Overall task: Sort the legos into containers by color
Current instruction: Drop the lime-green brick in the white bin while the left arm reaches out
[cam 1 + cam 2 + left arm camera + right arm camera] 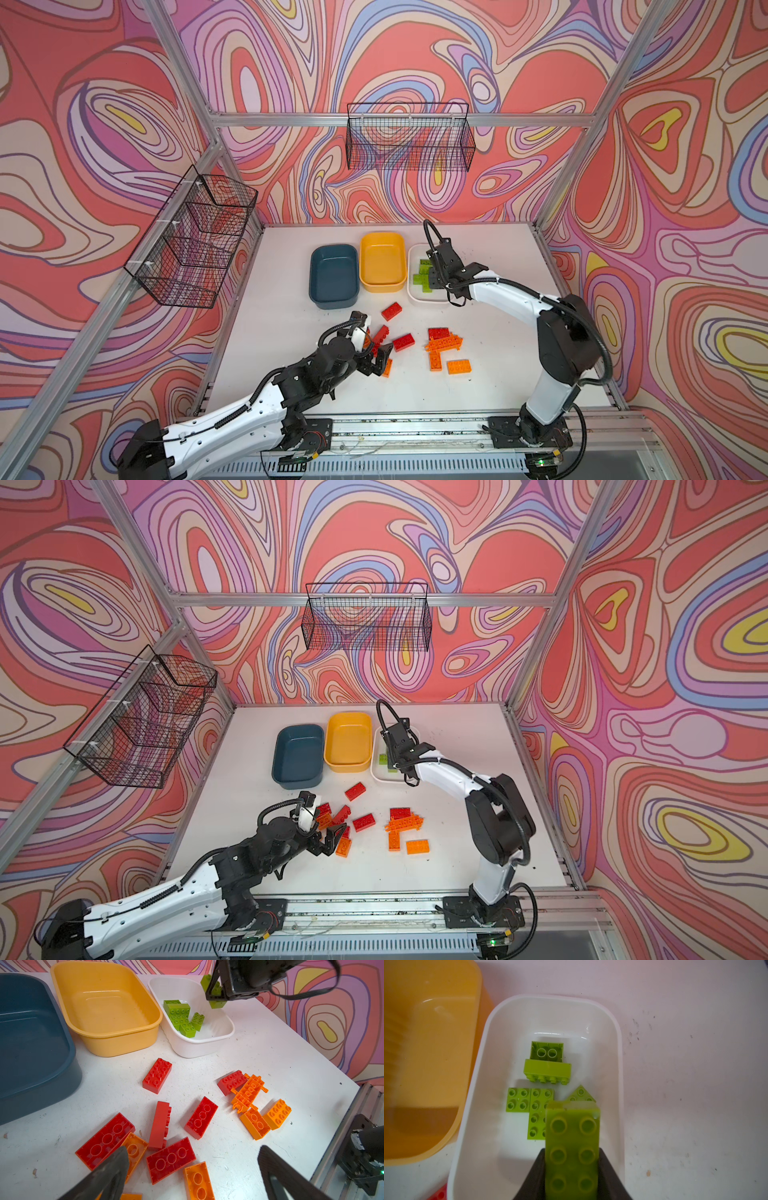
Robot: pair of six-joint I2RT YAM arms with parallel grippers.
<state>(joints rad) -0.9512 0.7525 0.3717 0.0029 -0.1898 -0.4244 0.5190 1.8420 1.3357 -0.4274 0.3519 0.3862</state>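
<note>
Three containers stand in a row at the back of the table: a teal tray (332, 276) and a yellow tray (382, 262), both empty, and a white tray (554, 998) holding several lime green legos (547, 1069). My right gripper (572, 1151) hangs over the white tray, shut on a lime green lego (572, 1126) that points down into it. Red legos (157, 1075) and orange legos (277, 1113) lie scattered on the white table in front of the trays. My left gripper (193, 1150) is wide open, low over the left cluster of red and orange bricks, holding nothing.
Black wire baskets hang on the back wall (409, 137) and on the left wall (195, 237). An aluminium rail (415, 428) with both arm bases runs along the table's front edge. Frame posts border the table's sides.
</note>
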